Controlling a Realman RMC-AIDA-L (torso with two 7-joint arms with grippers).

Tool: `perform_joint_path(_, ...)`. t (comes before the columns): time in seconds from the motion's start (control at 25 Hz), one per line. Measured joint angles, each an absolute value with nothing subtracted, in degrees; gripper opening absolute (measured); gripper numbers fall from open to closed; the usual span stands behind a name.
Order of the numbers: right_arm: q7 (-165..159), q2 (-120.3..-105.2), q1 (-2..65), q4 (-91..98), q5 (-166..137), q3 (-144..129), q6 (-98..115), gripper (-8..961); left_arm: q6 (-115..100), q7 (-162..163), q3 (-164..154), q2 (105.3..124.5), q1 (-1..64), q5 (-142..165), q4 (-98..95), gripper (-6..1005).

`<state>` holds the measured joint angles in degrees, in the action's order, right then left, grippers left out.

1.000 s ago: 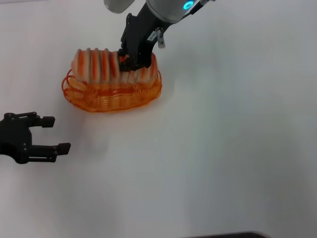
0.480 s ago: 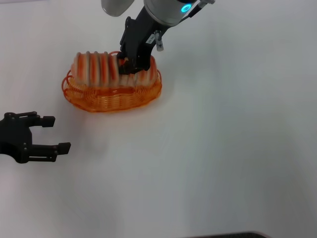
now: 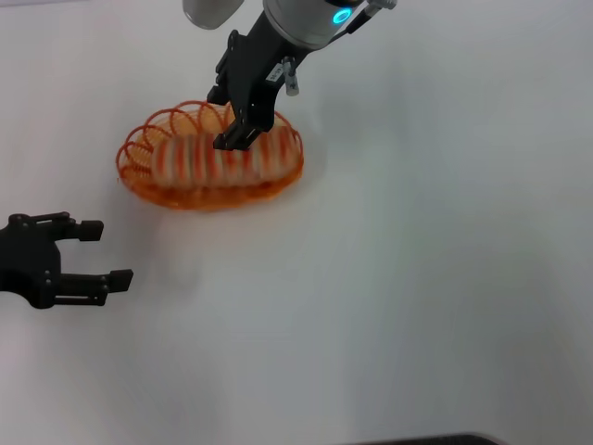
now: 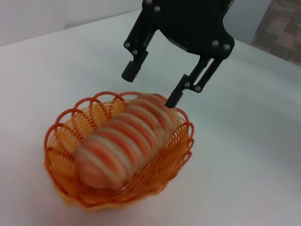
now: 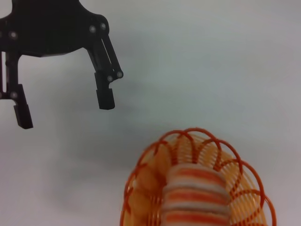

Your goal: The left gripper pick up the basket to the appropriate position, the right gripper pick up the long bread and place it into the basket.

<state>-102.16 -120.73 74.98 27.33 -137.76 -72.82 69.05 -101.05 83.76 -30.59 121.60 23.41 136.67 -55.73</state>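
Note:
The long bread, cream with orange stripes, lies lengthwise inside the orange wire basket at the far left of the table. My right gripper hangs just above the loaf's middle, open and holding nothing. The left wrist view shows the same: the right gripper with jaws spread over the bread in the basket. My left gripper rests open near the left edge, well in front of the basket. In the right wrist view the left gripper is apart from the basket and the bread.
A plain white tabletop stretches to the right and front of the basket. Nothing else stands on it in view.
The right gripper has opened. The bread, held tilted on the basket rim before, has dropped flat into the basket. The left gripper has not moved.

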Motion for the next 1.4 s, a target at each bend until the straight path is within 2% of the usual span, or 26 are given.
perform_joint_path(0.44,-101.66,-120.81,74.55,27.33,-136.49,-73.39,68.44,594,-101.35,83.76,-30.24,121.61,23.37,137.37,-55.77,873)
perform_joint_path(0.64,-100.88,-120.45,72.07,29.39,-133.57,-73.39,68.40,595,-101.27,83.76,-29.75,121.64,23.37,137.39,-55.93,873)
perform_joint_path(0.8,-99.93,-120.28,66.28,35.60,-129.50,-73.38,70.05,597,-101.69,83.76,-28.08,121.41,23.48,136.94,-55.93,873)
perform_joint_path(1.04,-99.29,-119.71,53.92,48.71,-121.51,-72.82,76.14,599,-102.38,84.87,-27.16,121.00,24.07,136.84,-56.54,873)
perform_joint_path(1.2,-96.96,-118.94,48.81,50.46,-118.12,-68.98,81.21,597,-103.15,85.12,-26.57,120.82,24.28,136.14,-56.74,872)
perform_joint_path(1.4,-89.62,-119.09,42.49,50.60,-117.53,-57.61,89.17,593,-106.14,84.81,-23.12,120.05,24.63,134.00,-56.48,872)
